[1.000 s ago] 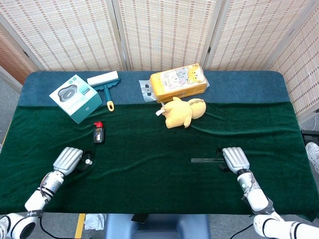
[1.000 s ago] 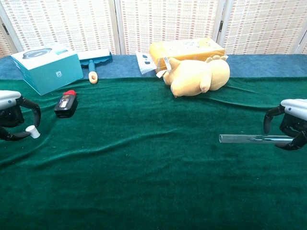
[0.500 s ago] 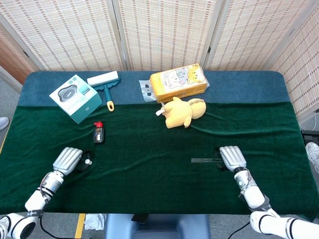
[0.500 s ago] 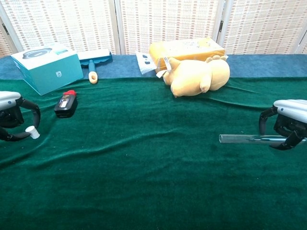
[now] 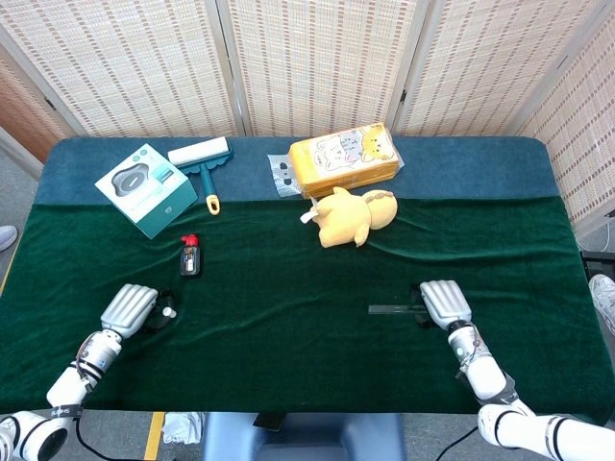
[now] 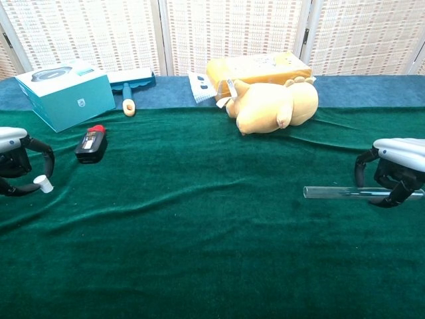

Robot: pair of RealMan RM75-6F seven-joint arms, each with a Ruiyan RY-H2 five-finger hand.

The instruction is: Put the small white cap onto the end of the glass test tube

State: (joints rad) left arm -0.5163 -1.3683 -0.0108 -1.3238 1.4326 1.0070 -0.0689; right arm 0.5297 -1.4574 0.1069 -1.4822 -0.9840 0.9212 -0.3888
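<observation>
Teal box (image 6: 66, 93): small logo, possibly "PHILIPS"

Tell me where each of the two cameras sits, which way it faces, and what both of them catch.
Head view: high above the near table edge, looking steeply down on the whole green cloth; both forearms show, with the left hand and right hand.
Chest view: lower, but well above the table, facing across the cloth to the screens; only the hands show, at the frame edges.
Shared: left hand by the white cap, right hand arched over the test tube, the plush toy, teal box and yellow pack.
</observation>
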